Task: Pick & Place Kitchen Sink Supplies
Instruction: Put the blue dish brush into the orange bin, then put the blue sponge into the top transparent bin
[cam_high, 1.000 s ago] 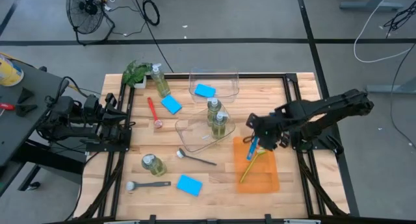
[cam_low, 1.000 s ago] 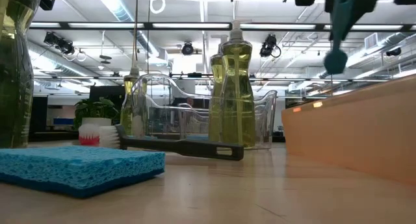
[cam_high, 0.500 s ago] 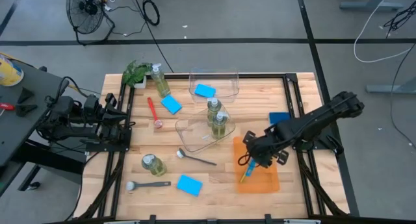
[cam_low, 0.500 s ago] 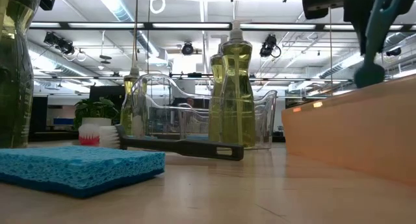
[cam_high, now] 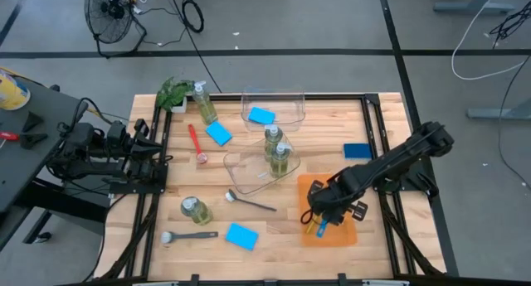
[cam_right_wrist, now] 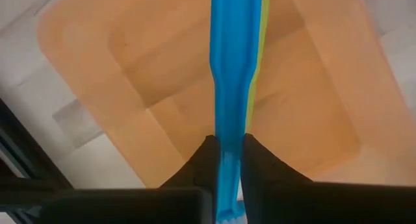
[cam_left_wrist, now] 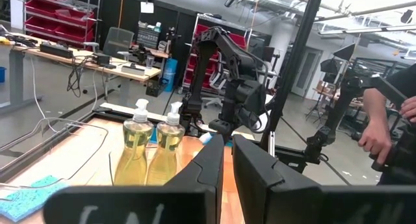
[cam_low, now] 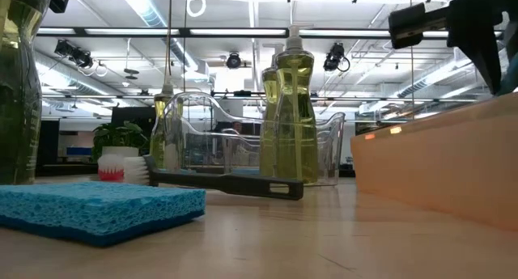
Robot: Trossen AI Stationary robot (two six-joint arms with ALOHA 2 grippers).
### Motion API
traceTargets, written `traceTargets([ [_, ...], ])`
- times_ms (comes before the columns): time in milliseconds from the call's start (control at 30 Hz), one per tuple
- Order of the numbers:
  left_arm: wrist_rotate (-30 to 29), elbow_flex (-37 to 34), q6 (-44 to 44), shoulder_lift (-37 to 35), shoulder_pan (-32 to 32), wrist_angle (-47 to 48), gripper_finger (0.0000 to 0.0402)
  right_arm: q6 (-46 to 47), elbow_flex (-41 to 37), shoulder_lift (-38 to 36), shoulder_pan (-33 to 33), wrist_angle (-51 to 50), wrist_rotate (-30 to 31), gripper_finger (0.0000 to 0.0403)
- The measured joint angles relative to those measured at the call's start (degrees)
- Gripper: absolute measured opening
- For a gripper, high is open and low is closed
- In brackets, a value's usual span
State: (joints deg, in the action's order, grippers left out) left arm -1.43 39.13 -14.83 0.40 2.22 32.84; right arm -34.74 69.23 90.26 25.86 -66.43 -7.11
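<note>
My right gripper (cam_high: 320,220) is low over the flat orange tray (cam_high: 342,235), shut on a blue dish brush (cam_right_wrist: 229,68). A yellow-green brush (cam_right_wrist: 261,62) lies in the tray just behind it. On the table are a red brush (cam_high: 196,143), two dark grey brushes (cam_high: 249,202) (cam_high: 189,235), and blue sponges (cam_high: 219,134) (cam_high: 241,235) (cam_high: 357,151). Another sponge (cam_high: 261,115) lies in the far clear bin. Two pump bottles (cam_high: 278,149) stand in the near bin, and others stand apart (cam_high: 203,104) (cam_high: 195,210). My left gripper (cam_left_wrist: 228,165) waits shut at the table's left edge. My right gripper pinches the blue brush's slim handle (cam_right_wrist: 227,143) between its two fingers (cam_right_wrist: 207,162), coming from above and pointing down. The brush lies across the fingers and its handle reaches out to one side over the orange tray. Whether either end touches the tray floor cannot be told.
The orange tray's wall (cam_low: 437,166) rises at the right of the low view. The clear bins (cam_high: 253,172) (cam_high: 274,104) sit mid-table, and a leafy plant (cam_high: 172,93) is at the far left corner. Black frame rails (cam_high: 377,145) run along both table sides.
My right gripper has moved toward the table's near edge and down, carrying the blue brush from above the tray's far end to a lower place over the tray. The blue sponge that the arm covered now shows beside the right rail.
</note>
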Motion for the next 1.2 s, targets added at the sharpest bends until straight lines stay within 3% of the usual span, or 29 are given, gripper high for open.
traceTargets([
  [567, 0.00, 0.00, -0.01, 0.00, 0.00, -0.01, 0.0037, 5.45, -0.01, 0.46, 0.03, 0.00, 0.00, 0.0156],
  [1200, -0.02, 0.00, 0.00, 0.00, -0.02, -0.02, 0.0037, 20.66, -0.02, -7.38, -8.52, -5.67, 3.35, 0.0171],
])
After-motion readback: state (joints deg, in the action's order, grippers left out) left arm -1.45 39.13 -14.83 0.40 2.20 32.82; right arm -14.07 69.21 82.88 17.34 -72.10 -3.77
